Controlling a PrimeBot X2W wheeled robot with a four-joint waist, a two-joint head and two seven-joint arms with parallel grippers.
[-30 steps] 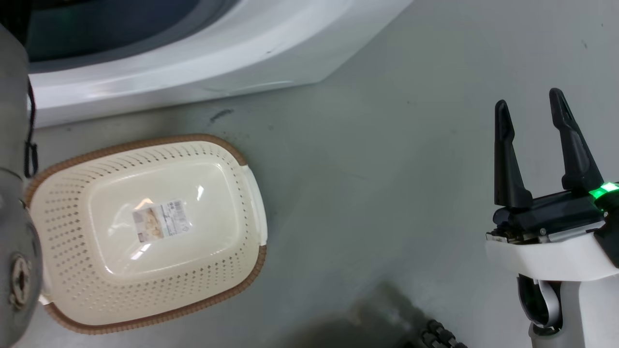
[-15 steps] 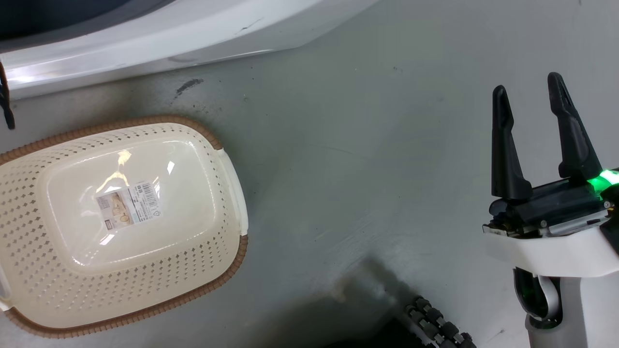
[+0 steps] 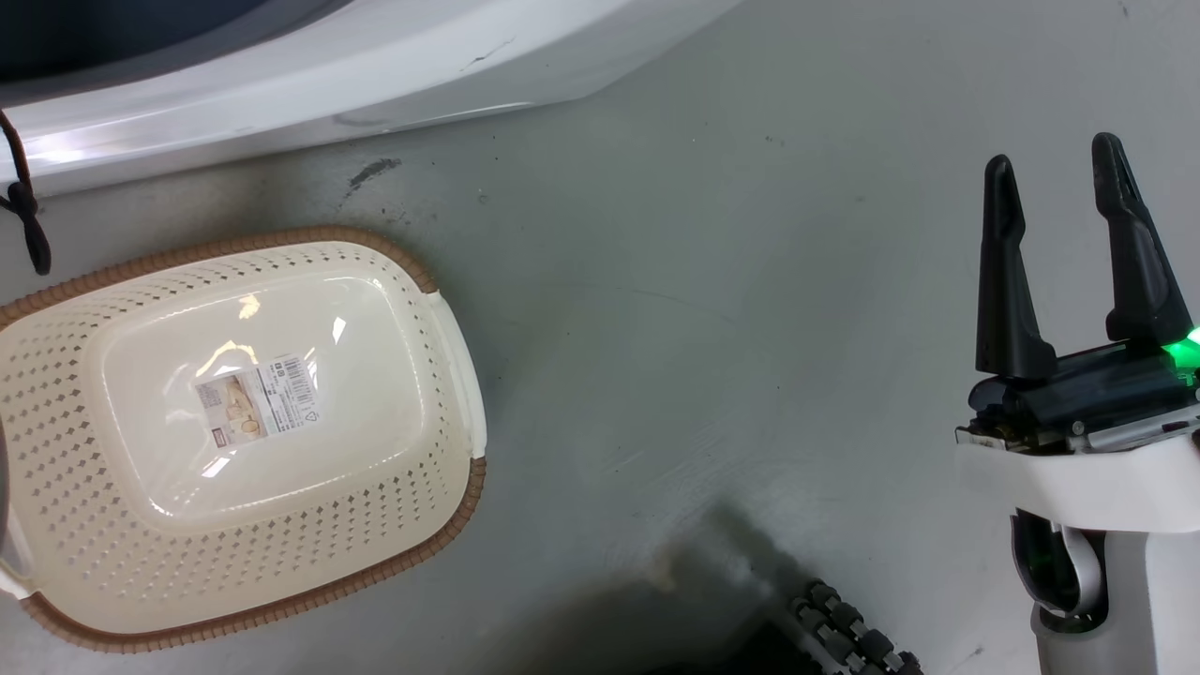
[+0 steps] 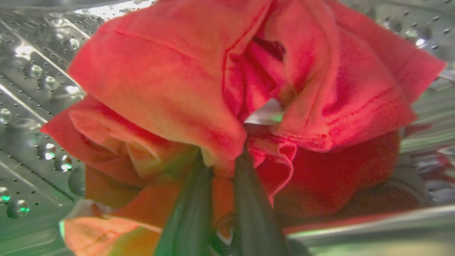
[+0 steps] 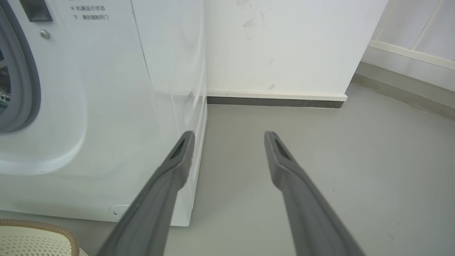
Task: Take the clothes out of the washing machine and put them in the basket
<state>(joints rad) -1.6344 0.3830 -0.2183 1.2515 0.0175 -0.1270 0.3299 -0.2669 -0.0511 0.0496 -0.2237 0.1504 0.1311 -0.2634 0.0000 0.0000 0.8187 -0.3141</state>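
Left fingers [image 4: 188,213] clamped on crumpled red clothes [image 4: 160,89] inside perforated steel drum [image 4: 28,106], right fingers [image 3: 1003,281] spread

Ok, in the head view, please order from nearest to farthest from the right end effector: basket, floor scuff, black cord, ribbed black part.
From the right end effector:
1. ribbed black part, bottom edge, to its left.
2. basket, left half; its near handle leads.
3. floor scuff, upper left, just beyond the basket.
4. black cord, far left edge.

Our right gripper [image 3: 1053,159] at the near right, white wrist below, fingers apart and pointing far, our left gripper [image 4: 224,160], fingers nearly together, pinching the clothes [image 4: 160,81].
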